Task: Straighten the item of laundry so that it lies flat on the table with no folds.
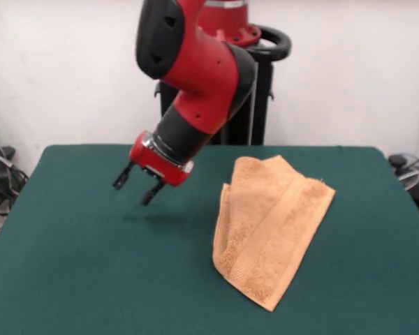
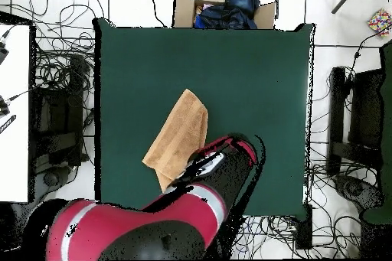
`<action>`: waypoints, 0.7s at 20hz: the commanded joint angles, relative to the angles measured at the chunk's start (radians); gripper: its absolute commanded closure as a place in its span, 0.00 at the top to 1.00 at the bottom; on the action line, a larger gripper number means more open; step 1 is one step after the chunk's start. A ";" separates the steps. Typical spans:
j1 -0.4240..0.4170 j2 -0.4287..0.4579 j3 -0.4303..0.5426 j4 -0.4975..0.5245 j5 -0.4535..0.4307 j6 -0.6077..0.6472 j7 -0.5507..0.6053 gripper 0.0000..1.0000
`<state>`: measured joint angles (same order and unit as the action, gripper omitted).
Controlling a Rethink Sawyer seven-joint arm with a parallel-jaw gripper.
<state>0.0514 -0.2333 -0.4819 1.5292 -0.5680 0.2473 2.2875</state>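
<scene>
One table [image 1: 84,279] in green spreads under everything. The arm [image 1: 195,77] slants down over it. The towel [image 1: 269,227] lies folded in layers, off to the side of the jaws, clear of them. The gripper [image 1: 137,184] hangs above bare cloth, jaws spread, holding nothing.

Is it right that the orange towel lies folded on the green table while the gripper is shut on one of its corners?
Not quite. The towel does lie folded on the table, but the gripper holds nothing: in the front view it hangs open above bare felt, off to the side of the towel and clear of it.
</scene>
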 commanded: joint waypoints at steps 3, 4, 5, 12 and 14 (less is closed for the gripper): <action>-0.400 -0.189 0.540 0.103 0.069 0.091 -0.200 1.00; -0.432 -0.208 0.581 0.119 0.079 0.114 -0.213 1.00; -0.464 -0.227 0.622 0.135 0.090 0.137 -0.225 1.00; -0.581 -0.231 0.761 0.191 0.126 0.216 -0.194 1.00; -0.590 -0.227 0.769 0.195 0.130 0.238 -0.175 1.00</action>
<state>-0.5382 -0.4345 0.0297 1.6345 -0.4981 0.3397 2.2693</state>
